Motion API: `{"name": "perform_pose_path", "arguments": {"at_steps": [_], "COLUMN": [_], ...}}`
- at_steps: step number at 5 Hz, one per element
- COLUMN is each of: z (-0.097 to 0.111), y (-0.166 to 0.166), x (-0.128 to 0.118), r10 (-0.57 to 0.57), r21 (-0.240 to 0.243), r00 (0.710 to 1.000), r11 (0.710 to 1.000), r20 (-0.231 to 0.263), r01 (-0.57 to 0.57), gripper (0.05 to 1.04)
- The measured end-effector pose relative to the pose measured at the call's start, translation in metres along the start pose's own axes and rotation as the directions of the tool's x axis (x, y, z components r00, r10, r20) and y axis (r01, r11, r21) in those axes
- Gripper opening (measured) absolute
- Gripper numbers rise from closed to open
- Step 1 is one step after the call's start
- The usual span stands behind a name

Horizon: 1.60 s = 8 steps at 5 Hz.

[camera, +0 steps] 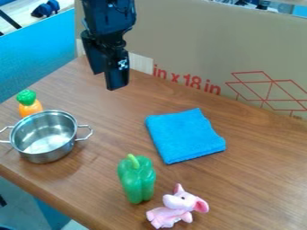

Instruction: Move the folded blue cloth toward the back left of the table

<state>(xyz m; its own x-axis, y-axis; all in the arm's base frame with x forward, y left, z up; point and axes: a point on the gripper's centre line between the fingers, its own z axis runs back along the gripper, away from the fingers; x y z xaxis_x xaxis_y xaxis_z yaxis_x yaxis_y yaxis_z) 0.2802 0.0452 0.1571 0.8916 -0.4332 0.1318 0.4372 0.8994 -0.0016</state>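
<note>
The black gripper (109, 74) hangs over the back left part of the wooden table, high above the surface and touching none of the objects. To its lower right lies a folded blue cloth (185, 135). Down and to the left stands a silver metal pot (43, 137) with two handles and nothing visible inside. An orange toy with a green top (30, 105) is just behind the pot. Toward the front, a green bell pepper (137, 179) stands upright, and a pink elephant toy (176, 207) sits to its lower right.
A tall cardboard panel (198, 40) runs along the back of the wooden table (252, 179). On the left, a blue panel (36, 49) stands beyond the table. The table's front left edge runs diagonally below the pot and pepper.
</note>
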Motion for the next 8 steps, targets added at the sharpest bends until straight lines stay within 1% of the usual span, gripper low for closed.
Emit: {"name": "perform_pose_path", "arguments": {"at_steps": [1, 2, 3, 4, 5, 6, 7, 8], "z": [-0.01, -0.041, -0.054, -0.067, -0.081, -0.101, -0.109, -0.117], "y": [-0.002, -0.005, -0.006, -0.01, -0.029, -0.052, -0.063, -0.062], "x": [0.0, 0.017, 0.027, 0.036, 0.046, 0.054, 0.07, 0.081], "r10": [-0.003, 0.002, -0.017, -0.032, -0.095, -0.186, -0.217, -0.213], "r21": [-0.02, -0.018, -0.026, 0.007, -0.032, -0.119, -0.116, -0.087], "r00": [1.0, 0.999, 1.0, 0.997, 0.992, 0.979, 0.973, 0.974], "r11": [1.0, 1.0, 1.0, 0.999, 0.995, 0.974, 0.967, 0.972], "r20": [-0.022, -0.042, 0.0, 0.073, 0.083, 0.081, 0.083, 0.082], "r01": [0.002, -0.003, 0.017, 0.032, 0.098, 0.195, 0.226, 0.22], "gripper": [1.001, 1.001, 1.001, 1.001, 1.001, 1.001, 1.001, 1.001]}}
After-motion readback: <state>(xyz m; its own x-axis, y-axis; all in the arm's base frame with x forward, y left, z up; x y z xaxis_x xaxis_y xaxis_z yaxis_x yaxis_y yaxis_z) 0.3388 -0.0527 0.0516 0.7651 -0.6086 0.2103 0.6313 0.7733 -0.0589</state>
